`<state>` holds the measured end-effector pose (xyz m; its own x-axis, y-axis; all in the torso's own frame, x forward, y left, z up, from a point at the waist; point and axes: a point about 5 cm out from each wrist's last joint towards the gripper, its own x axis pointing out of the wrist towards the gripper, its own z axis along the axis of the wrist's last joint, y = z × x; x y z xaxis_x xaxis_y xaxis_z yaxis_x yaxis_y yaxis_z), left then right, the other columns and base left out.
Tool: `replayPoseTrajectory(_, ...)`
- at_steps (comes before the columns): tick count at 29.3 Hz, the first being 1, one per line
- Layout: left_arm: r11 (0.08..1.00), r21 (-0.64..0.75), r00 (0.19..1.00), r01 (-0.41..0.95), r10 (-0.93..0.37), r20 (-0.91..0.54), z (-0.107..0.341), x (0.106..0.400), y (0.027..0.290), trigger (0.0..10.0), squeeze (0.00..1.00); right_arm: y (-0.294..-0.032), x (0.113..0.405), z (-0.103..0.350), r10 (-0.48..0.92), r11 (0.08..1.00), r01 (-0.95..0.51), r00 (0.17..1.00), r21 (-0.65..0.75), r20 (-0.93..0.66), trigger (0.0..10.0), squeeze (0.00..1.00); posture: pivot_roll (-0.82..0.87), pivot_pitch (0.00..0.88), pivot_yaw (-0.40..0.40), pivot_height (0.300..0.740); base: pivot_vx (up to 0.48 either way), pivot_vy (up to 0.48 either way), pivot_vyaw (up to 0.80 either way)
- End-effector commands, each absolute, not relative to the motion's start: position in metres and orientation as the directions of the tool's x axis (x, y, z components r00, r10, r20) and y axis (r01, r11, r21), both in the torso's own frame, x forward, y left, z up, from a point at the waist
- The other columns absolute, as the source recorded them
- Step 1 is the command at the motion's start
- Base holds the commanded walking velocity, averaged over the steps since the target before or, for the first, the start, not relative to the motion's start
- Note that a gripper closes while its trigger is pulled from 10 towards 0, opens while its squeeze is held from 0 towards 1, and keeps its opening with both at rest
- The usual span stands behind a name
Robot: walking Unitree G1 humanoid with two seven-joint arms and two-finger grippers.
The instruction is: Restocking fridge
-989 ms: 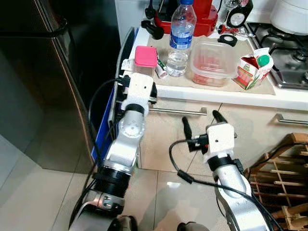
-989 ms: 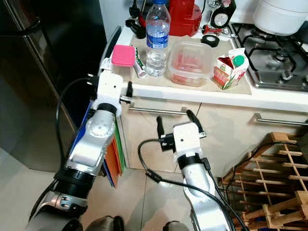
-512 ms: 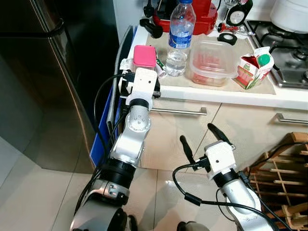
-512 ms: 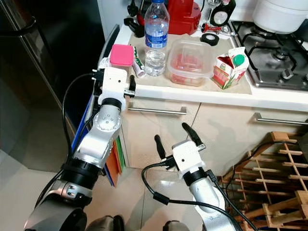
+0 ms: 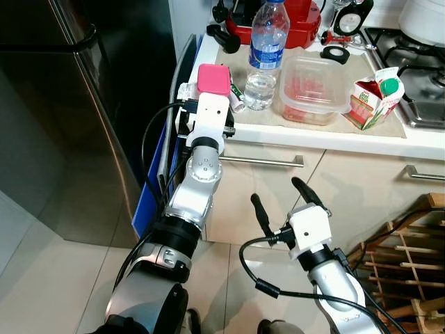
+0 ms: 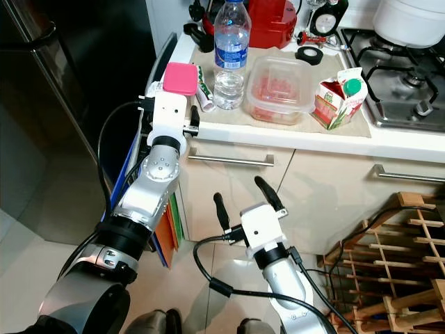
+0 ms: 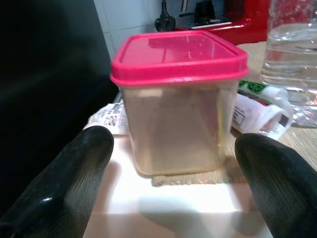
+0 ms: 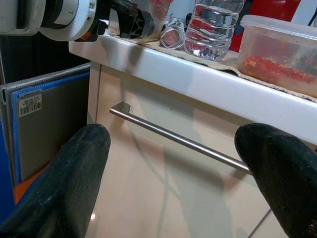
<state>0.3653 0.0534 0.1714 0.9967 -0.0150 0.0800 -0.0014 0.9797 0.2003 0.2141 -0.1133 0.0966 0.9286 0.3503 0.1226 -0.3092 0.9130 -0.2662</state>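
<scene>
A clear tub with a pink lid stands on the counter's left corner, beside the dark fridge. My left gripper is open at the counter edge, its two fingers level with the tub's lower half, one on each side, without touching it. Further along the counter are a water bottle, a clear box of red food and a small milk carton. My right gripper is open and holds nothing, low in front of the cabinet drawer and pointing up at its steel handle.
A small white tube lies between the tub and the bottle. Blue and orange boards fill the gap between fridge and cabinet. A wooden rack stands at the lower right. A gas hob and a red appliance sit behind.
My left gripper has pushed forward to the counter edge, up to the pink-lidded tub. My right arm has dropped lower and drawn back from the drawer handle. The camera has shifted slightly.
</scene>
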Motion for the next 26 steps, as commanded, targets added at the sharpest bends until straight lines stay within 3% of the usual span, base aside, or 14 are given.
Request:
replayPoseTrajectory(1, 0.985, 0.172, 0.994, 0.017, -0.035, 0.101, 0.182, 0.366, 0.04, 10.0, 0.0, -0.115, 0.211, 0.097, 0.346, 0.914, -0.303, 0.929, -0.272, 0.129, 10.0, 0.0, -0.06, 0.108, 0.053, 0.74, 0.0, 0.0, 0.0)
replayPoseTrajectory(26, 0.984, 0.18, 0.995, 0.013, -0.031, 0.094, 0.185, 0.383, 0.04, 10.0, 0.0, -0.109, 0.207, 0.095, 0.336, 0.918, -0.293, 0.932, -0.268, 0.135, 10.0, 0.0, -0.07, 0.098, 0.06, 0.74, 0.0, 0.0, 0.0)
